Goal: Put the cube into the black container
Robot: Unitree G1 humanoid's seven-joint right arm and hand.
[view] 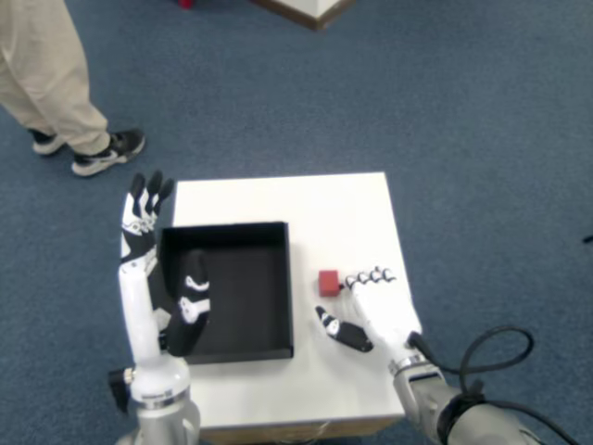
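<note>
A small red cube (pixel 328 280) rests on the white table (pixel 324 209), just right of the black container (pixel 232 289). My right hand (pixel 375 311) lies on the table right beside the cube. Its curled fingertips (pixel 368 276) sit against the cube's right side and its thumb (pixel 335 330) points left below the cube. The fingers are apart and hold nothing. The container is a shallow square tray and looks empty.
My left hand (pixel 153 278) stands raised and open over the container's left edge. A person's legs and shoes (pixel 65 83) are on the blue carpet at the far left. The table's right edge is close to my right hand.
</note>
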